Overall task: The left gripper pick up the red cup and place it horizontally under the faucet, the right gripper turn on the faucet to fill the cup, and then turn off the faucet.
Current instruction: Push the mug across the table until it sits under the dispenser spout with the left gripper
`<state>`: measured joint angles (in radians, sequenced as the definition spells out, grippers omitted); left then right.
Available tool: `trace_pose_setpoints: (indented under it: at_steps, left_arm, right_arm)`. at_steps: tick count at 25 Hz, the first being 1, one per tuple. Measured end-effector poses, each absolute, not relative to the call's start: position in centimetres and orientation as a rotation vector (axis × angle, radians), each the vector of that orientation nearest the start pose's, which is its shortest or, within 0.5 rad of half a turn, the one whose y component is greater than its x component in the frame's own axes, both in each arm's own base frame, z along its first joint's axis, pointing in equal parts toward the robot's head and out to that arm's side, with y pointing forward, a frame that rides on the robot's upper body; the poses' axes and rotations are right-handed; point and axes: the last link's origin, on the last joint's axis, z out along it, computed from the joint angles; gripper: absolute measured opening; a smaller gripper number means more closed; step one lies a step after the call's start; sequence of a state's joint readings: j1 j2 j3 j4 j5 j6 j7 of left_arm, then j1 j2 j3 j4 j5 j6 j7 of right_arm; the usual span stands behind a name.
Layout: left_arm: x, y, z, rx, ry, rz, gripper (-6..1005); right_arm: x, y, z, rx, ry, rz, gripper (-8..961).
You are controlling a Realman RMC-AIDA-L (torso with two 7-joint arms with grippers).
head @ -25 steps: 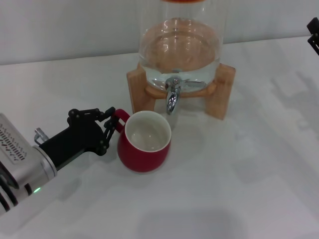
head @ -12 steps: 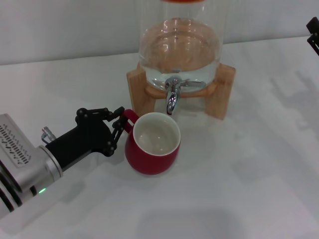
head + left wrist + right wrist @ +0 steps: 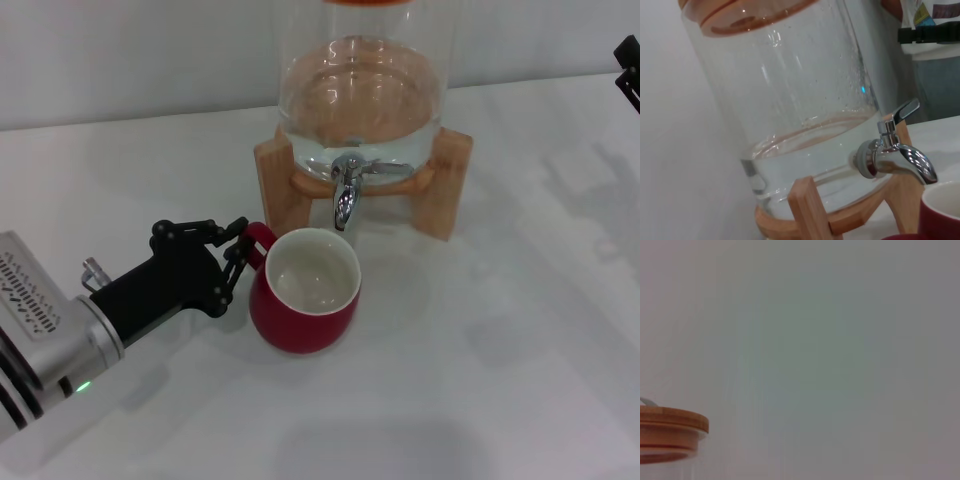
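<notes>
The red cup (image 3: 304, 296), squat glossy ceramic with a white inside, stands upright on the white worktop (image 3: 500, 330), just in front of the faucet (image 3: 346, 192), its rim slightly short of the chrome spout. The left end effector (image 3: 238, 257) has its black jointed fingers clamped on the cup's loop handle, on the cup's left side. The right end effector (image 3: 628, 70) sits at the worktop's far edge, well apart from the faucet; its fingers are apart. Bare worktop lies in front of the cup.
</notes>
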<state>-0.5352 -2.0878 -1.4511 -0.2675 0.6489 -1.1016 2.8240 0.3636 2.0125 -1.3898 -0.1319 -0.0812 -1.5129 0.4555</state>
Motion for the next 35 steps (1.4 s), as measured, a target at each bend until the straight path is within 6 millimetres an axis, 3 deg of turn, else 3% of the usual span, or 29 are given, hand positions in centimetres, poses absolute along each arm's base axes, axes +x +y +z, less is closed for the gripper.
trace_pose_setpoints:
  at_steps: [35]
  left_arm:
    - [-25.4,34.2,-8.7,-2.382,0.008,-0.563,100]
  right_arm:
    - [33.0,30.7,6.1,-1.5,0.378,1.028,822]
